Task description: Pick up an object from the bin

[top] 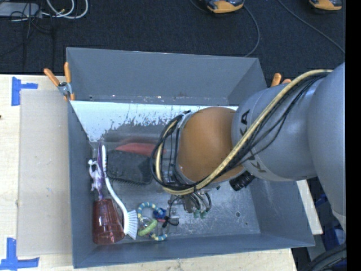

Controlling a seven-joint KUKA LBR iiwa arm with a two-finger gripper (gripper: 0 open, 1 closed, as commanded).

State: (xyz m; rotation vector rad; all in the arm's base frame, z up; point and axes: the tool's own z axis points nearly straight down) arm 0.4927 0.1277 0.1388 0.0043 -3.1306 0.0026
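From where I stand, the gripper (186,208) hangs low in the bin (163,75), tucked under the arm's orange cover, and I cannot tell whether it is open or closed. The nearest thing is a small beaded ring (148,222) with pale green and blue beads, lying flat just to the gripper's left and a little nearer the camera; whether they touch I cannot make out. The ring is a loop with hardly any long axis, so I judge the coming move turns on a short shift leftward, not on a turn of the wrist. Left of the gripper beyond the ring, a white brush (113,193) lies slantwise with its bristle end toward the ring, beside a reddish cup (107,223). A black block (130,167) sits to the gripper's upper left.
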